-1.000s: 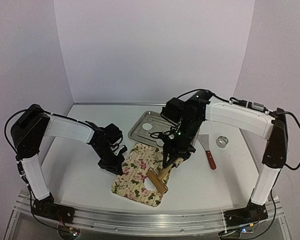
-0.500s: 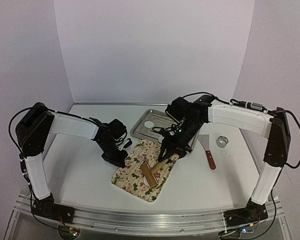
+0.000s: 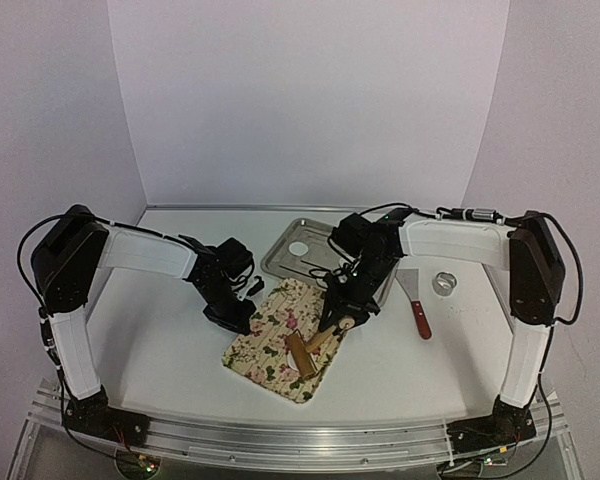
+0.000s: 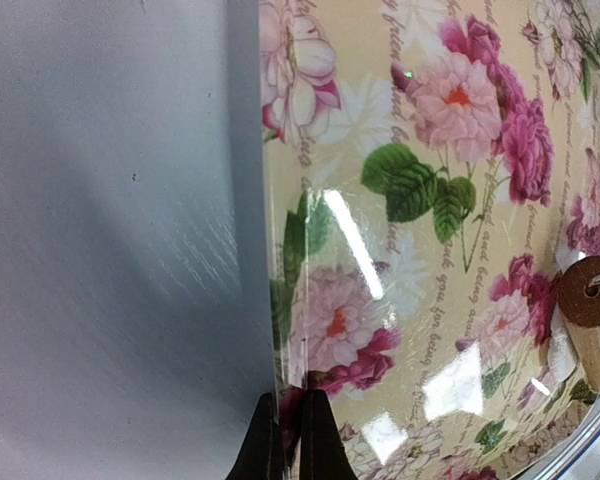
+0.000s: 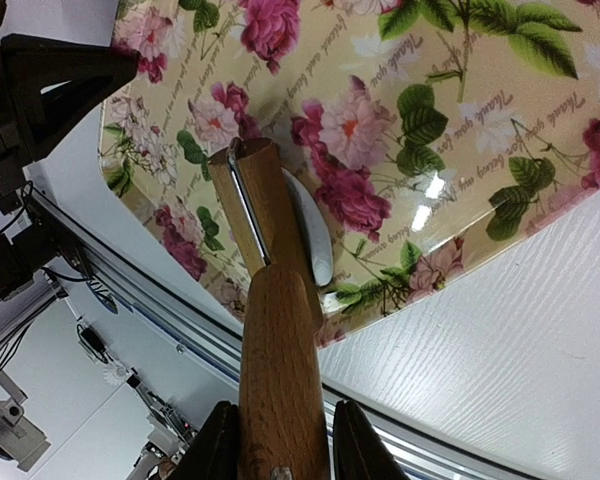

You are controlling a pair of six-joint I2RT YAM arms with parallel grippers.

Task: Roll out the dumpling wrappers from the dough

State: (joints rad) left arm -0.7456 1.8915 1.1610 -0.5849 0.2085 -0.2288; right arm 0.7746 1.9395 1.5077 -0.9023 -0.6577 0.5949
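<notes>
A floral mat (image 3: 272,335) lies near the table's front, and my left gripper (image 3: 238,318) is shut on its left edge; the left wrist view shows the black fingertips (image 4: 318,445) pinching that edge. My right gripper (image 3: 342,315) is shut on the handle of a wooden rolling pin (image 5: 280,350). Its roller (image 3: 302,352) rests on the mat, over a flattened white piece of dough (image 5: 310,235) that is mostly hidden under it. Two round dumpling wrappers lie in the metal tray (image 3: 280,262) behind the mat.
A scraper with a red handle (image 3: 420,318) lies right of the mat. A small metal ring cutter (image 3: 443,283) stands farther right. The tray's near rim sits close to the mat's far edge. The table's aluminium front rail (image 5: 180,330) runs just past the mat.
The rolling pin has rolled back from the mat's near edge and now covers the dough that showed before. My right arm drew in to the left. My left gripper shifted slightly away with the mat's edge.
</notes>
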